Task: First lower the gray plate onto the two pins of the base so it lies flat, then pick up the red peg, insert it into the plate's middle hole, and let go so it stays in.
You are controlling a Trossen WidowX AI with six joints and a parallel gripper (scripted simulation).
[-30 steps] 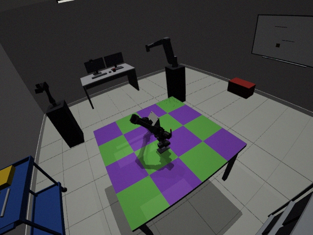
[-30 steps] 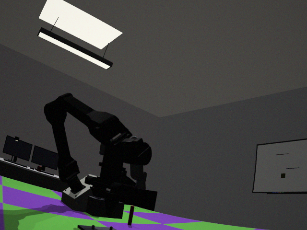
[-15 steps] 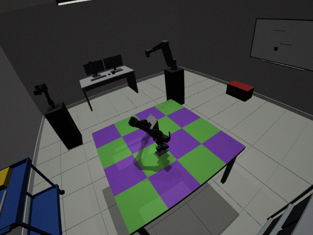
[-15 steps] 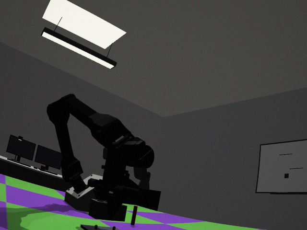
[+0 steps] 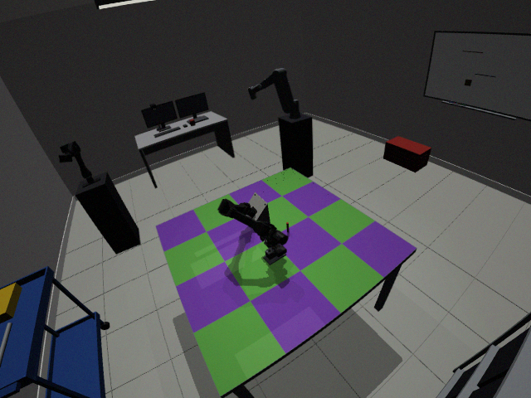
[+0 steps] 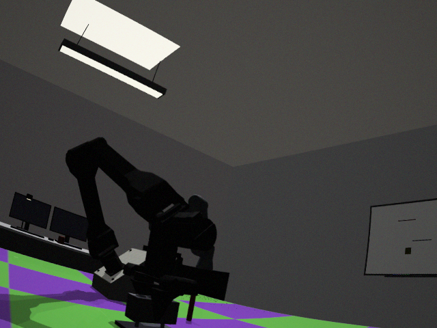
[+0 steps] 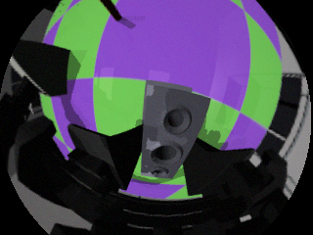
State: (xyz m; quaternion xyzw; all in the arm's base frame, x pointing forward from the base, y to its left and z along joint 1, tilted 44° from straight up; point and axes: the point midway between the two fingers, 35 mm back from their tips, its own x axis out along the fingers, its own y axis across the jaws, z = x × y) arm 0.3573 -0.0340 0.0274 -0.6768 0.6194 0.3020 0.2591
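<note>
Farthest left in the exterior view, the arm point(image 6: 91, 183) rises from its pale mount and folds over toward the middle of the checkered tabletop point(image 5: 351, 274). There the jaws are pinching the gray plate point(image 7: 166, 133), clamped on its edges. The wrist view looks along the plate's face and shows three of its round holes. By my reading the task is in its first step. The plate hangs low over a thin dark base point(image 6: 121, 322) that lies flat on the tabletop, but it is not yet released, and I cannot tell from these views whether it is touching the pins or just above them. To the right of the plate the red peg point(image 5: 286, 226) stands upright on a purple square, near the arm but apart from it, and nothing is gripping it. What is left, then, is to seat the plate flat, let it go, fetch the peg, push it fully into the middle hole and release it. Much is hard to make out. In the exterior view the arm, the plate and the base are nearly black against the light, so the two pins and any gap above them cannot be read. In the top view the arm covers both plate and base. In the wrist view the plate hides whatever is beneath it but its near end is in view, so the second of the three visible holes is the middle one.
</note>
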